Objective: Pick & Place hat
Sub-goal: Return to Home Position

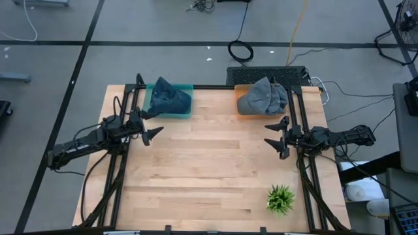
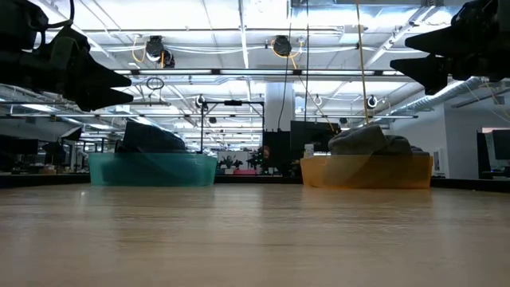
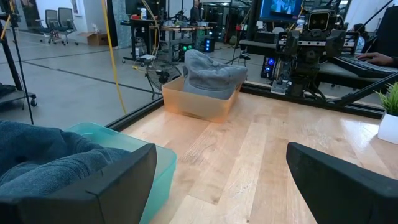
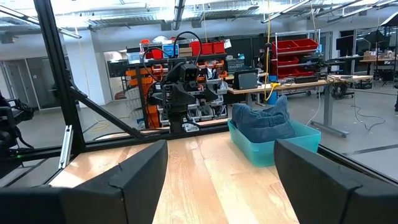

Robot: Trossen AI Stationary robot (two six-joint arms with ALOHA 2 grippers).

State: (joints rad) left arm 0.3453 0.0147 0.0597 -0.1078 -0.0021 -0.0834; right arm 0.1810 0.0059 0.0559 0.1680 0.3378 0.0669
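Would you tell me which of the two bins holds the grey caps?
The orange bin, on the right in the high view; the teal bin holds dark blue caps.

From above we look straight down on the whole worktop (image 1: 215,163); from its near edge, level across it; from each wrist, low and inward. All four views share the teal bin (image 1: 171,115).

The teal bin (image 1: 172,115) held dark blue caps (image 1: 171,98), the orange bin (image 1: 240,89) grey caps (image 1: 262,96); the table (image 1: 209,163) was pale striped wood, the plant (image 1: 281,199) green.
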